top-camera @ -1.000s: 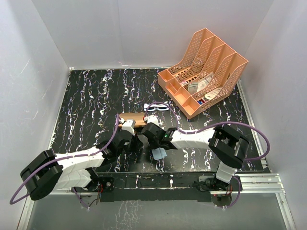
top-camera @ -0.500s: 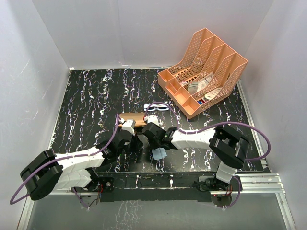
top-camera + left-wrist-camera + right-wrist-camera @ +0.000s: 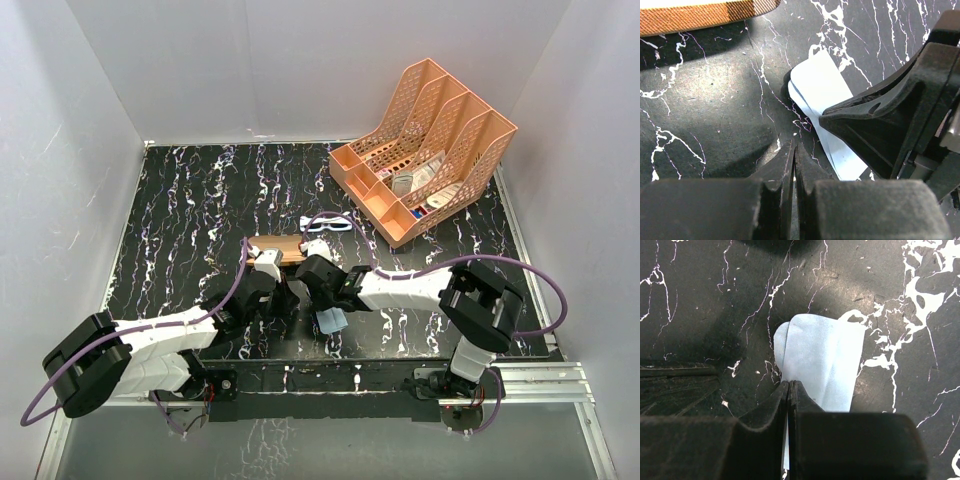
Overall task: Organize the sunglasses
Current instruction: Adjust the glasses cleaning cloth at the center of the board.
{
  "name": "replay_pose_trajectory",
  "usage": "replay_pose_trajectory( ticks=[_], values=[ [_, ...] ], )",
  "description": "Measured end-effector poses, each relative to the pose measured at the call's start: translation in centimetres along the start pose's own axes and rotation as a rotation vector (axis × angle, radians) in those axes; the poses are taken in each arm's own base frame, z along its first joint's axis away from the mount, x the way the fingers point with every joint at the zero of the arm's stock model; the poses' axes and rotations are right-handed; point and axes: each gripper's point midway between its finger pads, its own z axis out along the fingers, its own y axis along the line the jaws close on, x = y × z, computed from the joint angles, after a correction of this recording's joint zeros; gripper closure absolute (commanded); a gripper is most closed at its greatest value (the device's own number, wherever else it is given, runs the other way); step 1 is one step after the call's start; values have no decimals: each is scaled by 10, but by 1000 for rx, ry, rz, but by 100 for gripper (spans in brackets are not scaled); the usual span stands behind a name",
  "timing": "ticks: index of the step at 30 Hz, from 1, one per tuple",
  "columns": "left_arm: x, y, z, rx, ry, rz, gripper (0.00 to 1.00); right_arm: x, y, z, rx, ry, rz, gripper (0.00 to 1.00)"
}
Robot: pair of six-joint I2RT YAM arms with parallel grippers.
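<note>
The right arm's elbow [image 3: 487, 300] has crept a touch rightward, and the cloth [image 3: 330, 321] under the right end effector [image 3: 789, 385] has stayed in place on the bench [image 3: 200, 200].

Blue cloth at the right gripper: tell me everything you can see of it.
The cloth is light blue, thin, folded so two layered edges show at one rounded end. It lies flat on the black marbled table. The right gripper is shut just above it, a sliver showing between the jaws.
</note>
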Motion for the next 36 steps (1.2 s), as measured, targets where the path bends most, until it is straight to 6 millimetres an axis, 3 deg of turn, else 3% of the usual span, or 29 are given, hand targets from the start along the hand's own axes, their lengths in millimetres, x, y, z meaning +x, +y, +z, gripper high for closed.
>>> replay_pose_trajectory(
  ticks=[18, 26, 36],
  values=[
    [2, 1, 2, -5, 6, -2, 100, -3, 6, -6, -37, -2, 5, 100],
    [14, 7, 12, -25, 45, 6, 100, 7, 7, 1, -38, 30, -2, 98],
    [15, 7, 14, -25, 46, 6, 100, 7, 9, 3, -51, 23, 1, 96]
  ],
)
